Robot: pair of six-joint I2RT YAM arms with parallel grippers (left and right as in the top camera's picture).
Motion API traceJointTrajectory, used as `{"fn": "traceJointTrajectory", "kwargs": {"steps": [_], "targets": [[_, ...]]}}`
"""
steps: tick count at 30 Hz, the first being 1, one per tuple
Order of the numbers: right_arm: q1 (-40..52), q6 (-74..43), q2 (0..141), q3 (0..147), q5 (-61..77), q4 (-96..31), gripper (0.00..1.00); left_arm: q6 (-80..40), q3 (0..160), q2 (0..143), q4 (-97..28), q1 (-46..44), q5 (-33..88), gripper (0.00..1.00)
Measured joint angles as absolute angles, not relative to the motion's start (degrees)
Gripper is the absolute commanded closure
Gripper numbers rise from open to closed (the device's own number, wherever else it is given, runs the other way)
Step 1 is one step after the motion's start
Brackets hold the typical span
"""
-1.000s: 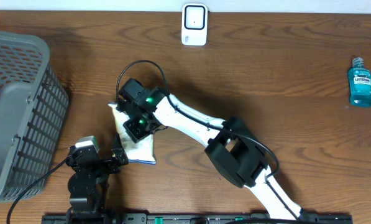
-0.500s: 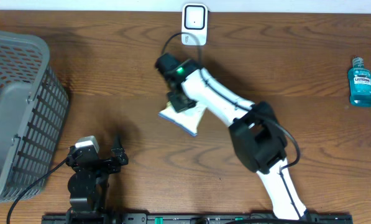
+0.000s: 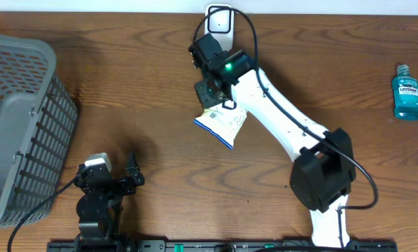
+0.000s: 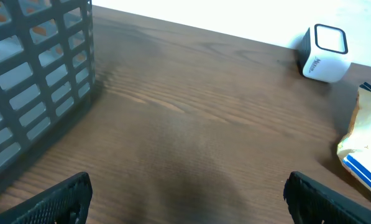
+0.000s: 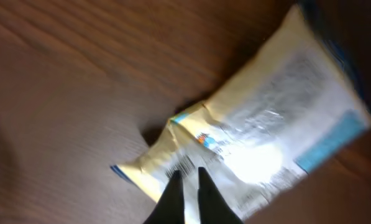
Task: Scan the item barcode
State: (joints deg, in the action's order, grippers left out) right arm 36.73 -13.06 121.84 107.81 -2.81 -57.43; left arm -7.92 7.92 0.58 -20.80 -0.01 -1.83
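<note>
Over the last second the right arm has swung the snack pouch (image 3: 223, 123) from beside the left gripper (image 4: 188, 186) up to the scanner (image 3: 219, 17). The right gripper (image 3: 213, 92) is pinched tight on the pouch's top edge. The pouch sits tilted, just in front of the scanner and not touching it. The wrist view is blurred; the dark lines by the fingertips are possibly the barcode. The left gripper is spread wide, empty, parked at the table's front. Pick and carry look done. Left to do: face the code to the scanner window and hold. I'd judge it past halfway.
</note>
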Motion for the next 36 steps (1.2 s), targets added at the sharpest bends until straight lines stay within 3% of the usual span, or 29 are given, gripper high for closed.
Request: {"fn": "traceJointTrajectory", "kwargs": {"steps": [5, 7, 8, 12, 14, 22, 27, 36], "targets": [[36.9, -12.8, 130.9, 105.2, -2.1, -58.1, 0.99, -7.9, 7.9, 0.6, -20.8, 0.0, -1.8, 0.02], [37.0, -12.5, 132.5, 105.6, -1.8, -58.6, 0.92, -7.9, 7.9, 0.6, -20.8, 0.0, -1.8, 0.02], [37.0, -12.4, 132.4, 105.7, -1.8, -59.0, 0.84, -7.9, 7.9, 0.6, -20.8, 0.0, -1.8, 0.02], [38.0, -11.4, 132.5, 105.9, -1.2, -59.4, 0.22, -7.9, 7.9, 0.6, -20.8, 0.0, -1.8, 0.02], [38.9, -10.8, 132.5, 106.0, -0.6, -59.4, 0.02, -7.9, 7.9, 0.6, -20.8, 0.0, -1.8, 0.02], [40.8, -6.7, 132.7, 106.2, -2.0, -61.2, 0.01, -7.9, 7.9, 0.6, -20.8, 0.0, -1.8, 0.02], [40.7, -7.5, 132.9, 110.2, -1.8, -69.2, 0.01, -7.9, 7.9, 0.6, -20.8, 0.0, -1.8, 0.02], [36.3, -20.1, 120.2, 114.8, -1.2, -71.7, 0.01, -7.9, 7.9, 0.6, -20.8, 0.0, -1.8, 0.02]]}}
